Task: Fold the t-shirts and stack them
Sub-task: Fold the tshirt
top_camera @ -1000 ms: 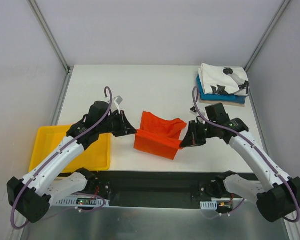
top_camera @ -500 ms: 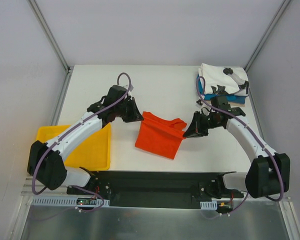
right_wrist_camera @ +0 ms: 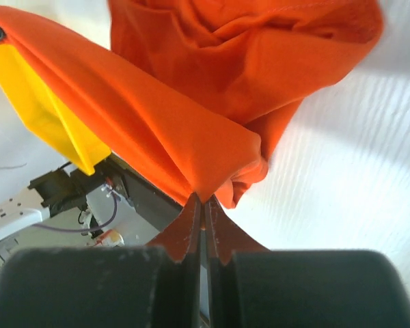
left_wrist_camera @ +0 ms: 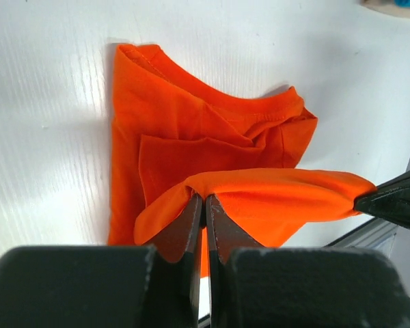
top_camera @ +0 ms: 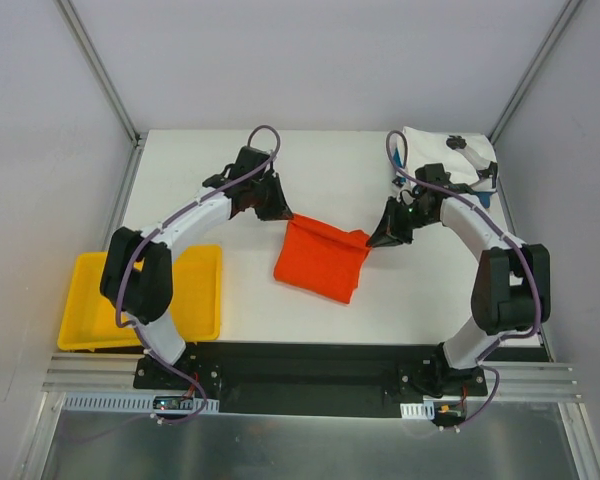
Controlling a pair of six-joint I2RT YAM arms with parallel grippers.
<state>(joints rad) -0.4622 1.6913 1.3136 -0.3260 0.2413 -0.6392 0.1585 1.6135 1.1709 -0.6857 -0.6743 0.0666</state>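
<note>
Orange-red t-shirt point(top_camera: 322, 260) between both pinching grippers

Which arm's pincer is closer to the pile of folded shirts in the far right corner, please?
The right. The right pincer grips the orange shirt just left of the folded pile; the left pincer holds the shirt's opposite corner, farther left across the table.

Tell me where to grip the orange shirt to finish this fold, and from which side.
Grip the orange shirt at its lifted far edge, one corner per side: left gripper from the left, right gripper from the right. Both are shut there now, and the hem hangs taut between them.
</note>
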